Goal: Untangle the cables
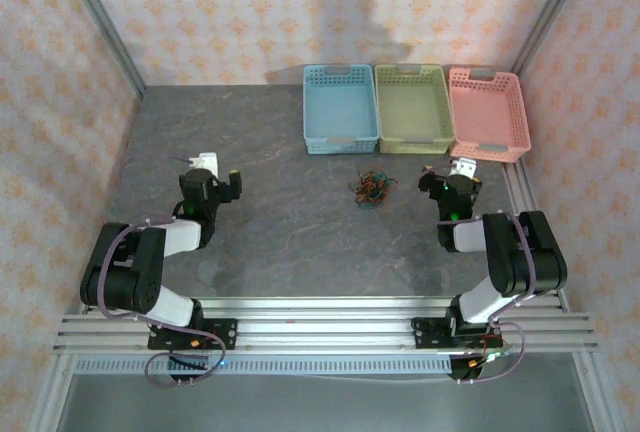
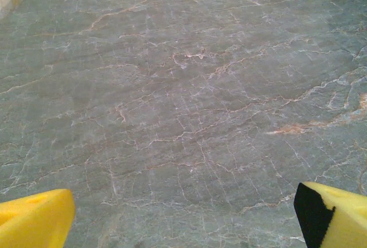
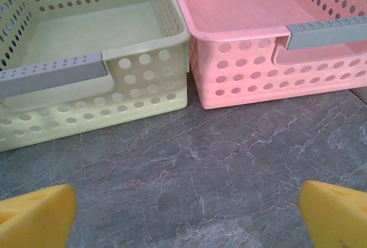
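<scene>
- You are at the opening step: the cables (image 1: 370, 190) lie in one small knot of black, orange-red and green on the table (image 1: 280, 222), not yet picked apart.
- The knot sits near the front of the green basket (image 3: 143, 81), between the two arms and closer to the right one.
- Your left gripper (image 2: 183, 219) has its yellow fingers spread wide with nothing between them (bare marbled tabletop lies ahead of it), well apart from the knot.
- Your right gripper (image 3: 184, 216) is likewise wide open and empty, facing the fronts of the green basket and the pink basket (image 3: 241, 81), not the wires.
- The next move, as I judge it, calls for turning the right gripper toward the knot and lowering it onto one strand at the edge.
- Bring the left across to pin or pull the rest (the wires are very thin, so close low, near the tabletop).
</scene>
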You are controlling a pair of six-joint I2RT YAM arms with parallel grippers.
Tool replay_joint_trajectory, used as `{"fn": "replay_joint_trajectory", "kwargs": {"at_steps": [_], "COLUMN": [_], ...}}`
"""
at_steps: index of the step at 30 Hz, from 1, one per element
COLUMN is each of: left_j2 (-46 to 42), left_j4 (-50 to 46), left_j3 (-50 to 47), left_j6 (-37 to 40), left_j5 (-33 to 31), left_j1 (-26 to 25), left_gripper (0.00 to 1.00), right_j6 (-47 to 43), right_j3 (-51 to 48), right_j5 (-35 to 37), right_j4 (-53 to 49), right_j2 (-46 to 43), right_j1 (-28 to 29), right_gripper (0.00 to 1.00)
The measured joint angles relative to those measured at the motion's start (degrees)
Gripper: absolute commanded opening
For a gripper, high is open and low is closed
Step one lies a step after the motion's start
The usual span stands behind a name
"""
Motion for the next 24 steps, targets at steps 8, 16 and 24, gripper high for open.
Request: {"fn": "replay_joint_trajectory", "kwargs": {"at_steps": [8,16,24], "left_j2": [0.00,0.00,0.00], "left_j4": [0.00,-0.02,0.59], "left_j3": [0.00,0.00,0.00], "left_j6": [0.00,0.02,0.61], "left_j5": [-0.02,-0.02,-0.81], "left_j1": [-0.04,-0.04,-1.07], "left_gripper": [1.00,1.00,1.00], "right_j6": [0.02,0.00,-0.02], "right_j3": [0.00,0.00,0.00], "right_j5": [0.00,0.00,-0.46], "right_j4": [-0.07,-0.04,-0.02], "right_j2": [0.00,0.00,0.00], "right_j1": [0.00,0.00,0.00], "right_gripper": [0.99,0.99,0.99]}}
